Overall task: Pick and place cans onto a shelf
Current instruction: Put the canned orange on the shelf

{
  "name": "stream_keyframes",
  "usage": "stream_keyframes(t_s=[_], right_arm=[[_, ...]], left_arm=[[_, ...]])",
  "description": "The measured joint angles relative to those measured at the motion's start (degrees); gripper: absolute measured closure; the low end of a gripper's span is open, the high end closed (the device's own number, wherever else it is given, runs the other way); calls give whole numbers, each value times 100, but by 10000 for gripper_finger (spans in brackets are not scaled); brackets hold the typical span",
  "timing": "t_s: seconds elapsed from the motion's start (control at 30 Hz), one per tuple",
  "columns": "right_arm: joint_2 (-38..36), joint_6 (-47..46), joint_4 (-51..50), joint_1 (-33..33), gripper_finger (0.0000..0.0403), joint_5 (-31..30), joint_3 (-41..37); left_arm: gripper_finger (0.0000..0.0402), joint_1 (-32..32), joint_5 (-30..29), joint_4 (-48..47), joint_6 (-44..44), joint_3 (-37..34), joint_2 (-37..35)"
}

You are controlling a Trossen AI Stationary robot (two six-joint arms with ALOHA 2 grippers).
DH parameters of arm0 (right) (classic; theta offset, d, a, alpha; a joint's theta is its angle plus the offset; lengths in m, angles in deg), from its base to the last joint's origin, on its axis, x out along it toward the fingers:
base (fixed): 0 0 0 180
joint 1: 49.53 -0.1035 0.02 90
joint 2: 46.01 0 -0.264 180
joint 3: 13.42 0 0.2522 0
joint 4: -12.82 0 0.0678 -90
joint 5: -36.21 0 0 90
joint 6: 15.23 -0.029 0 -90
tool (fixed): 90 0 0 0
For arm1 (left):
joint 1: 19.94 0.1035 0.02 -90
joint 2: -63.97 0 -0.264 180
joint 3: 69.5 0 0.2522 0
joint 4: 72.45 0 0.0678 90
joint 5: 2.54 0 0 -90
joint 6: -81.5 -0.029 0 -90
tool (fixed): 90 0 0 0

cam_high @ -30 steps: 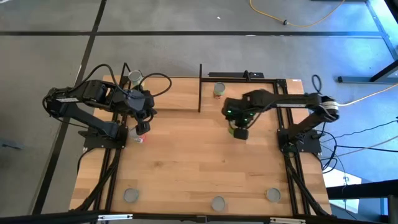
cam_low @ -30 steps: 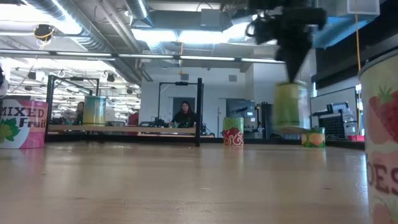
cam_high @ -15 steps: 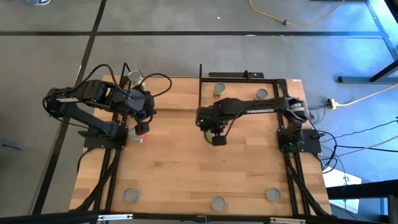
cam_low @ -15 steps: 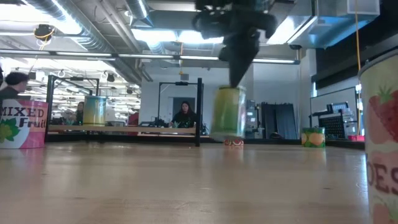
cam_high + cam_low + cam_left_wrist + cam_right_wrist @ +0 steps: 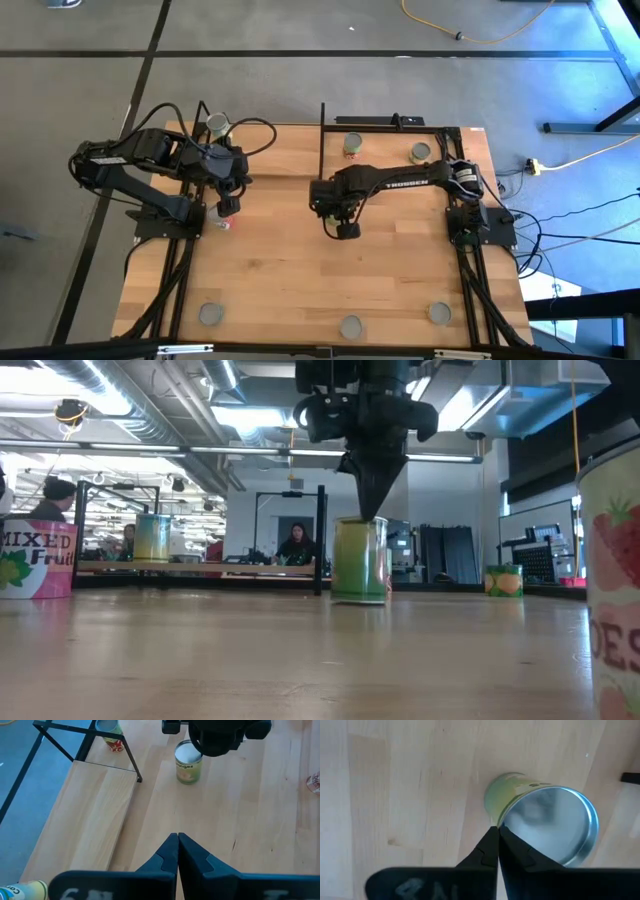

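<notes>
A green-labelled can (image 5: 360, 560) with a silver top (image 5: 552, 822) stands upright on the wooden table, a little toward the near side of the shelf's right end. My right gripper (image 5: 369, 515) points straight down onto it, fingers shut at its top rim; in the high view the gripper (image 5: 345, 228) hides the can. The shelf (image 5: 85, 820) is a light plank between thin black rods. One can (image 5: 152, 538) stands at its left end. My left gripper (image 5: 177, 836) hangs shut, with nothing in it, above the table's left side (image 5: 229, 206). My right gripper comes from above, pointing down, with only its fingertips (image 5: 492, 837) at the rim of the can's silver top (image 5: 501, 822). The two fingers lie close together there, at one spot on the rim's edge. The can stands upright with its base (image 5: 360, 598) on the table.
Two cans (image 5: 352, 143) (image 5: 421, 152) stand at the table's far right. Three cans stand along the near edge (image 5: 210, 315) (image 5: 350, 327) (image 5: 438, 313). A black upright rod (image 5: 321, 140) marks the shelf's right end. People sit in the room beyond (image 5: 297, 545).
My right gripper has carried the green can from the far right toward the table's left and come down. The can hung clear below the fingers a second ago and now stands on the table. My left arm has kept still.
</notes>
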Motion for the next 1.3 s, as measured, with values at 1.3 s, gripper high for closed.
stream_keyframes(t_s=[1.3], right_arm=[[-1269, -169, -2415, -11, 354, 461, 3359]], left_arm=[[391, 12, -147, 1550, -2657, 0, 1003]])
